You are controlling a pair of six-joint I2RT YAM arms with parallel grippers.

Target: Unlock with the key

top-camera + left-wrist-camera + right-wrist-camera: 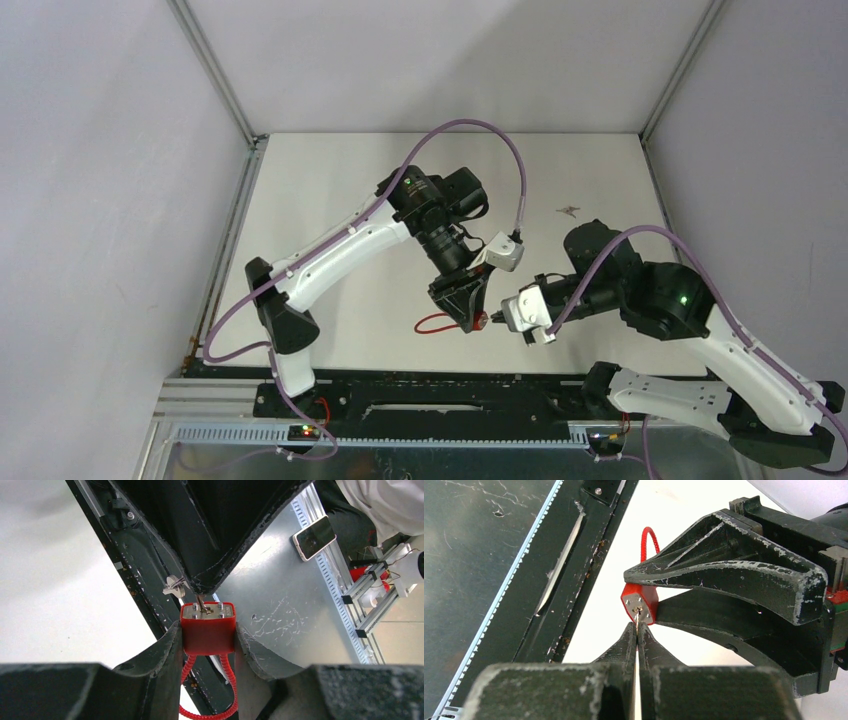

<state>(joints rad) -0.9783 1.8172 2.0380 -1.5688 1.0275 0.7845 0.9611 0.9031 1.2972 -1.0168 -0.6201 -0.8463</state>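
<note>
Starting at the near edge, the black mounting rail [430,405] carries both arm bases. Just beyond it, above the front of the desk [330,180], the two tools meet nose to nose.

The left tool [207,639] is clamped on the red padlock [208,630], one finger on each side of the body. The keyhole face is turned toward the right arm, and the red cable loop [229,677] hangs free behind. The right tool [637,628] is closed flat on the key [638,615], whose tip sits in the keyhole. How deep it is seated cannot be told. A second small key or ring [174,586] dangles beside the right tool's fingers. Farther back on the desk lies a small dark scrap [570,211], well apart from the work.

Assessment: insertion appears made, and the turn is the step in hand.

Risks noted:
- If the wrist rotation is off the key's axis, the thin blade may slip between the fingers or bend.
- The same side load may lever the padlock out of the left tool's hold.
- A half-seated key would jam when turned.
- The dangling piece could snag on a finger.
</note>
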